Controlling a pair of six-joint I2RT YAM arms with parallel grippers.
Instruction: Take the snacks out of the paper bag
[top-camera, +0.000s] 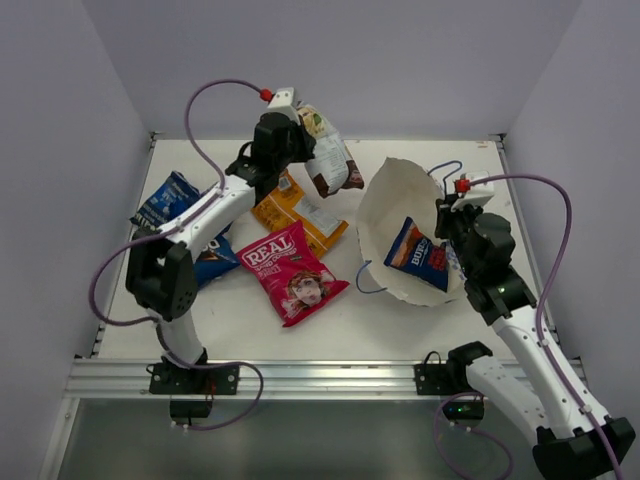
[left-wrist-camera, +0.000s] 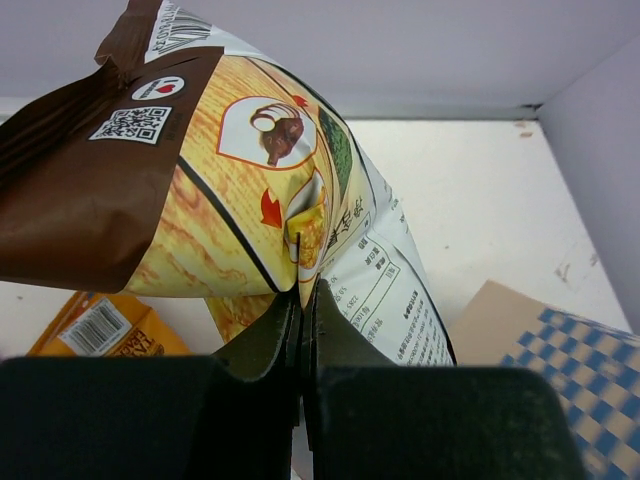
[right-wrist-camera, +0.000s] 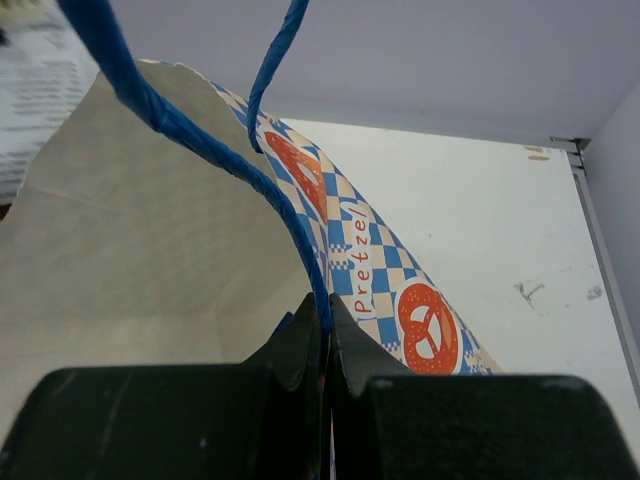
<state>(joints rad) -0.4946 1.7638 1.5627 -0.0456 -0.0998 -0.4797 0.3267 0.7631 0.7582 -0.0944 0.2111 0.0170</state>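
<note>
— Overhead?
— The boxy paper bag (top-camera: 380, 210) gapes at right, a glossy blue packet (top-camera: 420, 255) inside.
— Left wrist?
— The left gripper (left-wrist-camera: 303, 295) pinches the crinkly yellow-white packet (left-wrist-camera: 230, 190).
— Right wrist?
— The right gripper (right-wrist-camera: 327, 320) clamps the bag's checked rim beside its cord (right-wrist-camera: 200, 150).

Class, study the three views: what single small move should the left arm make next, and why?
Probably lower the yellow-and-brown packet onto bare table and open the left gripper. That packet hangs pinched in the gripper, clear of the paper bag, so it only needs setting down. The right gripper pinches the bag's rim, and a blue packet lies inside, to be fetched afterwards.
</note>
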